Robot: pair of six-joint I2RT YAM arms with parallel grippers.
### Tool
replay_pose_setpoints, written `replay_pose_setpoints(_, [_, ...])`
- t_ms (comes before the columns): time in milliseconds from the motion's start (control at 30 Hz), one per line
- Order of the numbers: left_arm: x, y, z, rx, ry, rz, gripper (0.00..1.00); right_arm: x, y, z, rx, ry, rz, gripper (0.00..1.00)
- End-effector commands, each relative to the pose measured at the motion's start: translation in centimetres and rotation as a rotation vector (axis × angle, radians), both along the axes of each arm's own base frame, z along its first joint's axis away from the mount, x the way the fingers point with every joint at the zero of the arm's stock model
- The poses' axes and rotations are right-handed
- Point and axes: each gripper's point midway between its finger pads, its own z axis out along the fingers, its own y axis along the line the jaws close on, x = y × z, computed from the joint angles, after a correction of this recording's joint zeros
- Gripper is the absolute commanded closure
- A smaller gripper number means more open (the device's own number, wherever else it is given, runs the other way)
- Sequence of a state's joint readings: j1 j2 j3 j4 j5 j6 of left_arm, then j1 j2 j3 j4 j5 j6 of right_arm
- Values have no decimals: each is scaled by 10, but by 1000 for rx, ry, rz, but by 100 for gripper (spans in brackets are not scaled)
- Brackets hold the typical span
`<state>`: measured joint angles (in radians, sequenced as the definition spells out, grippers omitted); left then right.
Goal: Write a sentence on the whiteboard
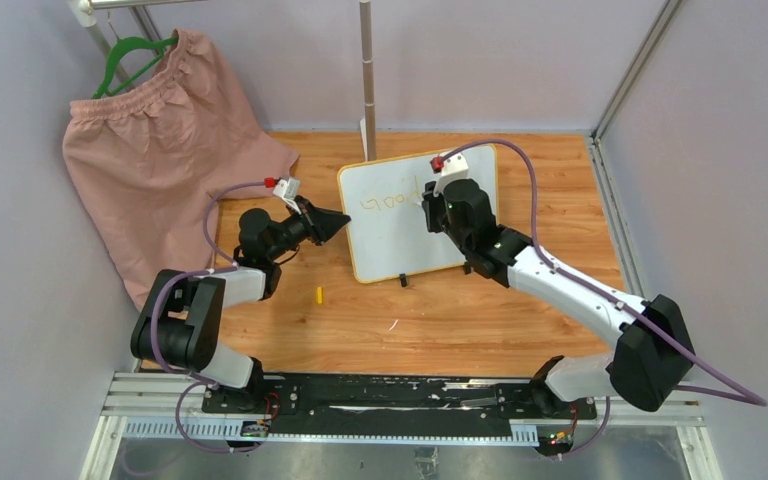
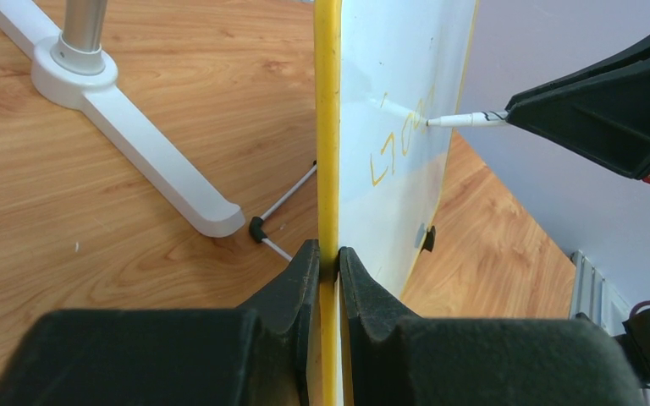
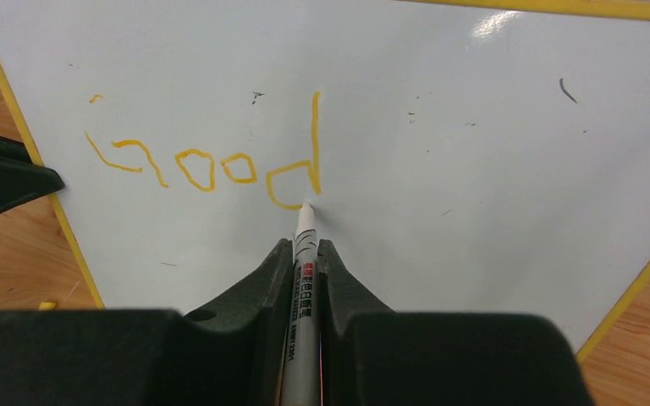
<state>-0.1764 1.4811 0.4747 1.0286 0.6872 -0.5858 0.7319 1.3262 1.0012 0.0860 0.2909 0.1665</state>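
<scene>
Our left hand [image 2: 328, 254] pinches the yellow-framed left edge of the whiteboard [image 1: 405, 245], one finger pressed on the front face and one on the back. The left wrist view shows this grip edge-on, while the top view gives only the hand's tip meeting the frame. Our right hand [image 3: 306, 249] is closed on a white marker [image 3: 303, 288], whose barrel lies between the fingers and whose tip touches the board.

Only the right wrist view lets us read the sentence [image 3: 212, 165] clearly: yellow-orange letters spelling "Good", with the marker tip at the foot of the last letter. The left wrist view alone shows a white stand base [image 2: 135, 135] on the surface [image 1: 440, 320] behind the board. The top view alone shows pink shorts [image 1: 160, 150] hanging at the far left; a small yellow piece [image 1: 319, 294], also seen in the right wrist view, lies near the board's left corner.

The board stands at the far middle of the surface on two black clip feet. Our left arm reaches rightward, forearm about level. Our right arm stretches diagonally from the near right, its wrist in front of the board's right part.
</scene>
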Motion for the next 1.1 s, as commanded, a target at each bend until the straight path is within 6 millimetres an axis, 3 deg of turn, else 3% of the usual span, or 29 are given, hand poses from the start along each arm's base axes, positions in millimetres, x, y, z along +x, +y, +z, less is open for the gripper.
replay_pose_setpoints(0, [-10,-11,7,15,-38,-59,100,7,-18,15,-10,-31,-60,100])
replay_pose_setpoints(633, [-11,-12,6,22,-39,-64,100,12,-14,35,23,-59,-46,100])
replay_pose_setpoints(933, [-9,-11,2,37,-27,-49,100,-17,-45,46,68,-89,-82,100])
replay_pose_setpoints(1067, [-8,-10,-1,43,-19,-43,100,-13,-63,41,91,-89,-138,100])
